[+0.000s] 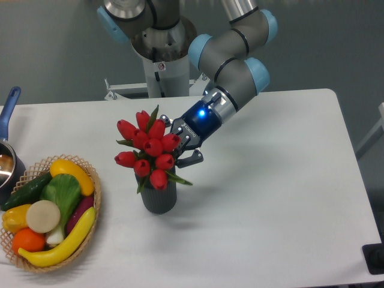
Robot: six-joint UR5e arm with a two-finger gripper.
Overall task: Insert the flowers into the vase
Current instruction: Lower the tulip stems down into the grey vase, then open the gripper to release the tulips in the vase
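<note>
The flowers (149, 151), a bunch of red tulip buds with green leaves, sit directly over the mouth of the vase (158, 198), the lowest bud and a leaf overlapping its rim so that the mouth is hidden; the stems cannot be seen, so how deep they reach into the vase cannot be told. The bunch leans a little to the left and spreads wider than the vase on both sides. The vase is a dark grey ribbed cylinder standing upright on the white tabletop (270, 198), left of centre. The claw (187, 149) comes in from the far right on a slanting arm, a blue light glowing on its wrist, and its dark fingers (193, 159) lie against the right side of the bunch, just above the vase's rim; the buds cover much of them, and they appear pressed onto the flowers near the base of the bunch, though the exact grip is partly hidden. At the near left of the tabletop a wicker basket (94, 198) holds colourful fruit and vegetables, well apart from the vase. At the left edge, beyond the basket, part of a metal pot (7, 165) with a blue handle is in view, cut off by the frame.
</note>
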